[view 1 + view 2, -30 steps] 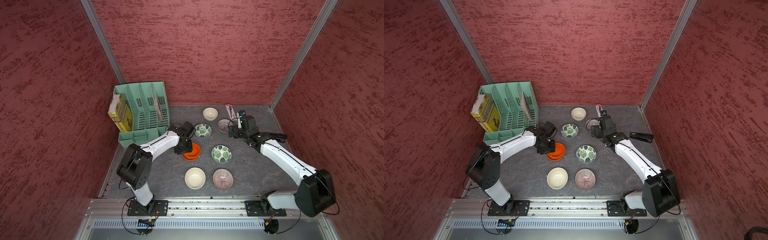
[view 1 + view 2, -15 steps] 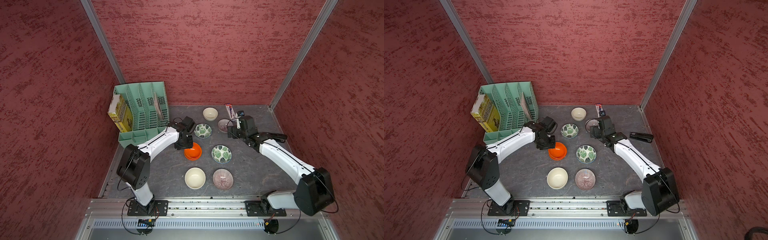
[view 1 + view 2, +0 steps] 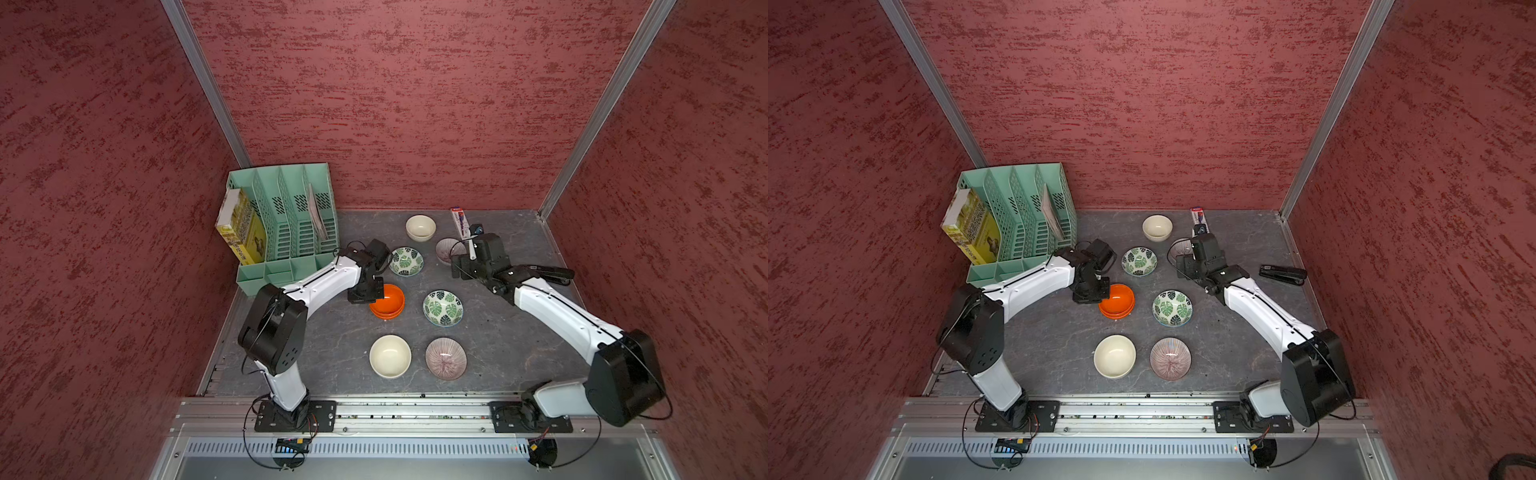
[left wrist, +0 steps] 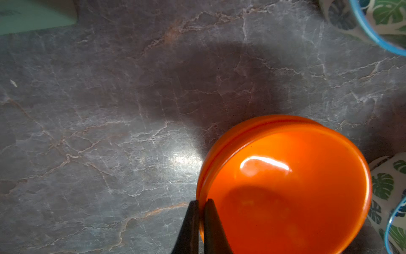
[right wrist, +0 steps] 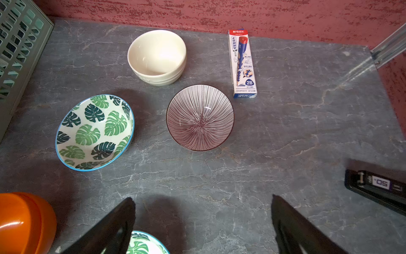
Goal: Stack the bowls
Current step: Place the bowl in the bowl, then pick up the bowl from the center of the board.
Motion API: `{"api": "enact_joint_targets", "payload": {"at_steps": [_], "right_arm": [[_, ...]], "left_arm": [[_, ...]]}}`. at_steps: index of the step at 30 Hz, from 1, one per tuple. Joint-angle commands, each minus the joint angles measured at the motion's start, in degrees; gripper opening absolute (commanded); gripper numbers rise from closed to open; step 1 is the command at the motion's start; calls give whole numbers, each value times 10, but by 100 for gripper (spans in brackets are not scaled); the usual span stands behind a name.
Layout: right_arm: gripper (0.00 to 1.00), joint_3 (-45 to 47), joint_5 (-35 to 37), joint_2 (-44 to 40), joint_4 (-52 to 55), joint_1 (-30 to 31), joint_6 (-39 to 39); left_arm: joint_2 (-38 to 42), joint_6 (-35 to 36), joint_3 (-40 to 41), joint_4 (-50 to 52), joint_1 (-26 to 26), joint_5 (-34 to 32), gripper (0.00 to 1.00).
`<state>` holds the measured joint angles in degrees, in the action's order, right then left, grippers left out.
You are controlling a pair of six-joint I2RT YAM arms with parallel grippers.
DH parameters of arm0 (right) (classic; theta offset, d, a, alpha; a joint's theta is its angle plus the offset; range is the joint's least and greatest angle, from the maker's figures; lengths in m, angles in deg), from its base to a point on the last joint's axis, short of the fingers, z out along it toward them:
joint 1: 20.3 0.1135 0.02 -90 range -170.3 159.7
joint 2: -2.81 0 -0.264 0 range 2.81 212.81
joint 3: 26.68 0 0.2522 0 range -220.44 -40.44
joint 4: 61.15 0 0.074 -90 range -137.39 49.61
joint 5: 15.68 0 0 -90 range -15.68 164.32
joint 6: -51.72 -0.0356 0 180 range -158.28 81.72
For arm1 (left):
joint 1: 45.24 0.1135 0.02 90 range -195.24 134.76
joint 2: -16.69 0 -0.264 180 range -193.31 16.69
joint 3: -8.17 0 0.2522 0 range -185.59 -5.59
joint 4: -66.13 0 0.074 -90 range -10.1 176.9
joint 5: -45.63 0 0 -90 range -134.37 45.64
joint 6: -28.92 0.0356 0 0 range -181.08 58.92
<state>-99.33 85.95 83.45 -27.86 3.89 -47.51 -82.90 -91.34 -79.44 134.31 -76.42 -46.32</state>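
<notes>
Your left gripper point(image 4: 202, 201) is just clamping shut on the upper orange bowl point(image 4: 285, 187), apparently nested in the lower orange bowl point(image 3: 386, 316) | right gripper point(image 5: 202, 198) is hanging wide, empty.

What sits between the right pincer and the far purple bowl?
Nothing but bare tabletop: the right wrist view shows an empty stretch from the open right pincer to the far purple bowl.

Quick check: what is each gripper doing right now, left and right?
Left gripper: closed, pinching the rim of the top orange bowl.
Right gripper: open, holding nothing.
</notes>
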Motion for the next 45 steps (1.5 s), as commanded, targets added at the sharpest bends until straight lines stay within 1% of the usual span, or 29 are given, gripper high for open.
{"api": "enact_joint_targets", "payload": {"at_steps": [1, 4, 6, 8, 10, 11, 13, 14, 15, 17, 20, 22, 24, 26, 29, 33, 34, 36, 38, 40, 43, 45], "right_arm": [[99, 5, -5, 2, -12, 7, -9], [98, 4, -6, 4, -13, 9, -8], [98, 2, -12, 7, -15, 10, -9], [98, -9, -38, 20, -14, 15, -8], [98, -32, -58, 51, -9, 27, -8], [99, -47, -61, 69, -6, 34, -10], [98, -82, -65, 112, -1, 46, -23], [96, -101, -70, 136, 2, 51, -33], [93, -127, -79, 169, 5, 56, -51], [89, -162, -93, 213, 8, 60, -81], [80, -208, -103, 280, 13, 61, -124], [76, -229, -106, 309, 16, 61, -143], [73, -242, -107, 330, 16, 62, -157], [70, -253, -105, 346, 19, 61, -164], [67, -262, -90, 361, 19, 62, -171], [62, -270, -80, 376, 9, 62, -179], [58, -275, -81, 381, 9, 61, -180], [45, -290, -84, 395, 11, 61, -184], [36, -304, -88, 407, 18, 61, -187], [31, -314, -85, 417, 23, 61, -188], [27, -316, -79, 421, 23, 60, -188], [23, -318, -79, 421, 23, 59, -187]], "left_arm": [[0, -4, 7, -12, 0, -9, 17], [15, -4, 3, -10, 1, -13, 35], [27, -4, 0, -8, 1, -17, 43], [43, -3, -3, -7, 3, -22, 49], [66, -1, -5, -9, 6, -28, 56], [76, 0, -7, -9, 8, -34, 62], [93, 7, -12, -12, 16, -47, 79], [98, 13, -16, -13, 21, -52, 93], [107, 20, -21, -14, 29, -64, 100], [120, 26, -29, -14, 37, -95, 100], [146, 47, -34, -21, 39, -137, 100], [165, 65, -33, -37, 38, -161, 100], [187, 92, -24, -62, 39, -179, 100], [209, 113, -12, -89, 43, -180, 100], [230, 121, 1, -120, 56, -166, 100], [232, 122, -2, -119, 65, -152, 100], [229, 121, -3, -116, 65, -151, 100], [224, 115, -5, -108, 66, -148, 100], [222, 112, -4, -103, 66, -143, 100], [223, 109, -3, -96, 66, -141, 100], [230, 108, -2, -93, 66, -141, 100], [236, 109, 1, -95, 67, -139, 100]]}}
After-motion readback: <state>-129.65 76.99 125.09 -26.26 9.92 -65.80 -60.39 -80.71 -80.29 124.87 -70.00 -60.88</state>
